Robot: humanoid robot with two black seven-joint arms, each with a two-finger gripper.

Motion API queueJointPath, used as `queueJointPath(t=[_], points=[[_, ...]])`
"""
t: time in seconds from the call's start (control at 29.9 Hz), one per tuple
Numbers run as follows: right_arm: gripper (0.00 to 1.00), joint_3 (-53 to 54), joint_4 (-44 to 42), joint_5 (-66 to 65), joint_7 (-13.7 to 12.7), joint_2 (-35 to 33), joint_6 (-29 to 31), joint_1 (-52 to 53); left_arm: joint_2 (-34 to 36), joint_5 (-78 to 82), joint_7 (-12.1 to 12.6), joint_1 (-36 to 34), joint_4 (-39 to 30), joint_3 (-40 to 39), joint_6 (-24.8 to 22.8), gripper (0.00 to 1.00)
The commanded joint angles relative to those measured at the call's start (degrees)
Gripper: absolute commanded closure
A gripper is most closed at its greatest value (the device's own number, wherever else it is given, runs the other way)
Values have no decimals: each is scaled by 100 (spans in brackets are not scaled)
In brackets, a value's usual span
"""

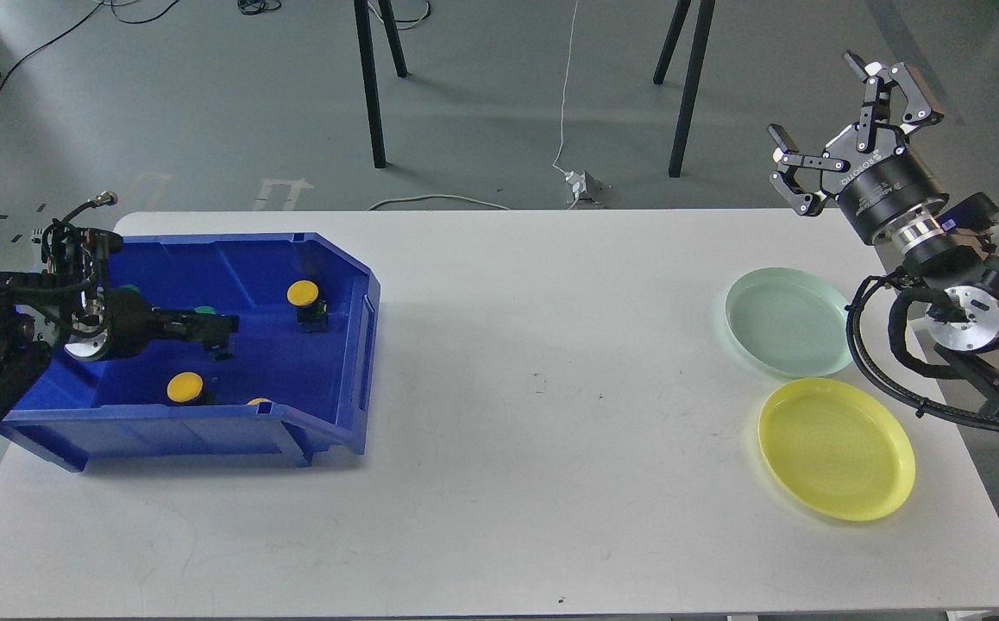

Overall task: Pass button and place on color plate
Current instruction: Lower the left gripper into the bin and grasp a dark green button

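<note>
A blue bin (340, 259) stands at the table's left. In it are yellow buttons at the back right (303, 293), at the front (184, 387) and behind the front wall (258, 401). Slivers of a green button (204, 310) and a second green button (128, 289) show behind my left arm. My left gripper (220, 332) is low inside the bin, near the green button; it looks dark and side-on, so its fingers cannot be told apart. My right gripper (812, 97) is open and empty, raised beyond the table's far right corner. A pale green plate (788, 321) and a yellow plate (836, 448) lie at the right.
The white table (543, 414) is bare between the bin and the plates. Black stand legs (372, 82) and a white cable with a plug (581, 183) are on the floor behind the table.
</note>
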Motion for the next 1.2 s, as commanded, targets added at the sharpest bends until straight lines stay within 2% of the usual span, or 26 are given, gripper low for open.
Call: queueJointPath(t=[0.0,0.4,0.47,0.54,0.87,0.97,1.17], points=[[1,0,0,0,0,-2,0,-3,-58,-4,0,-7,70,1,10,2],[1,0,0,0,0,-2,0,-11,-207,-13,0,-7,237,10,19,4],[1,8,0,0,0,-2,0,-11,-199,-4,0,-7,237,10,19,12],[1,8,0,0,0,-2,0,-37,-199,13,0,-7,237,36,36,29],[1,8,52,0,0,-10,0,-99,-199,-13,0,-51,237,177,168,36],[1,8,79,-9,0,-10,0,-117,-199,-13,0,-51,237,177,168,45],[1,8,79,0,0,-10,0,-126,-199,-4,0,-42,246,177,230,72]])
